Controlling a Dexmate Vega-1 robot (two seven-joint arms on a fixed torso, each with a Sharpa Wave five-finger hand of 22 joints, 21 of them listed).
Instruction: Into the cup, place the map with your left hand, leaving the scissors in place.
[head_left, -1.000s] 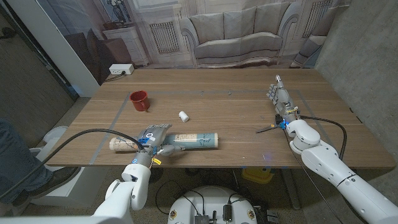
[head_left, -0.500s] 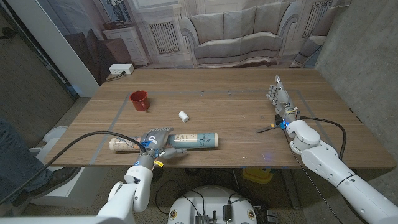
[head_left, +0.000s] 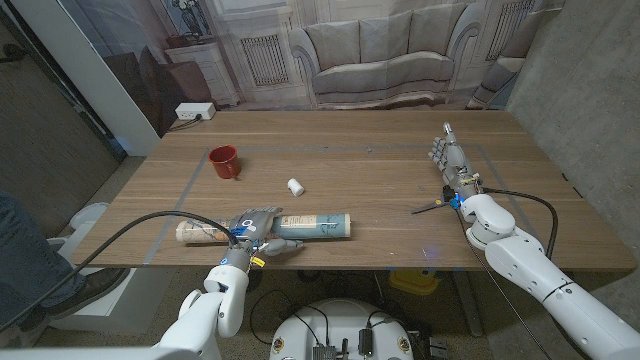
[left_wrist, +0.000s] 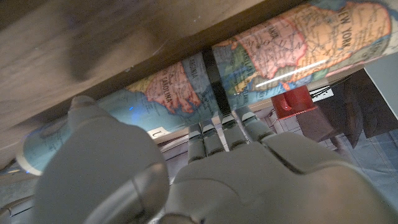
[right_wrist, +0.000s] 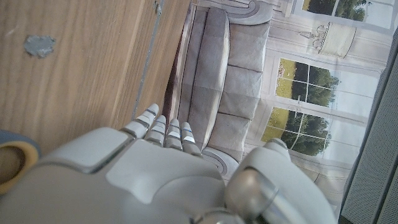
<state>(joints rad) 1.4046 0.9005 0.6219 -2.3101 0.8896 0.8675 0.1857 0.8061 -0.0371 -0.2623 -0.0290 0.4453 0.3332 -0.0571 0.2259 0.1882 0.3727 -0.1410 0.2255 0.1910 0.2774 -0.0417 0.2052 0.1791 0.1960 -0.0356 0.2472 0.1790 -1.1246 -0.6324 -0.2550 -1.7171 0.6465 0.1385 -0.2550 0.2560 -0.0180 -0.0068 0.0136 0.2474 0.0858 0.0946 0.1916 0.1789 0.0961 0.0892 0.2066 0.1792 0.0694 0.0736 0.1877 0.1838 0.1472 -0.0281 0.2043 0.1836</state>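
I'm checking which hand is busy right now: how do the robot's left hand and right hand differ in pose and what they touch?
The left hand lies over the rolled map near the table's front edge, fingers against it; the right hand touches nothing, fingers straight. The left hand sits near the table's left side, the right hand at the right side, beside the scissors. Both are pale grey, but only the left is close to the tabletop.

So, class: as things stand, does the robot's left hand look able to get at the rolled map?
Probably yes. The left hand is already on the map near the table's front edge, fingers against the roll, and nothing lies between them. Whether it grips firmly is unclear.
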